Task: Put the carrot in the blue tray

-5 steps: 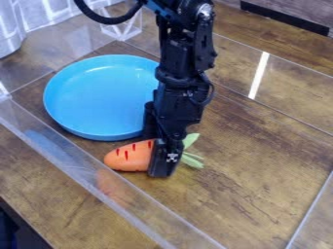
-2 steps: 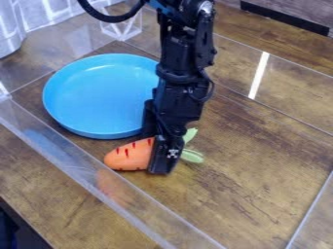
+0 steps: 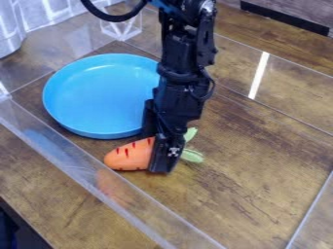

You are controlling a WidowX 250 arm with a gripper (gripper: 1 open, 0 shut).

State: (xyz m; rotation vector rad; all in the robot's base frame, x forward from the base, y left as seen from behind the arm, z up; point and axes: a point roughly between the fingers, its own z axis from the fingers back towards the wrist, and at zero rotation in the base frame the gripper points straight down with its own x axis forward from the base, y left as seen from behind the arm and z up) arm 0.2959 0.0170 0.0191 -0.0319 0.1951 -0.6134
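No brand name or readable writing shows anywhere; the only mark is a small white blotch on the black finger nearest the camera, too small to make out. The black robot arm (image 3: 182, 58) comes down from the top edge of the view and stands almost vertical, its gripper (image 3: 166, 156) pointing steeply down at the dark wood-grain table (image 3: 260, 185), which has clear upright panels around it that catch streaks of light. Its jaws are closed low on the leafy end of the small stubby orange toy carrot (image 3: 129, 156), with a finger on each side. The carrot lies on its side on the table toward the near edge, its orange tip pointing left and its light green leaves (image 3: 190, 154) sticking out to the right of the gripper. Just behind it, toward the table's far left, sits the large round shallow bright-blue plastic tray (image 3: 92, 92), with nothing in it; the carrot lies just outside its near rim.
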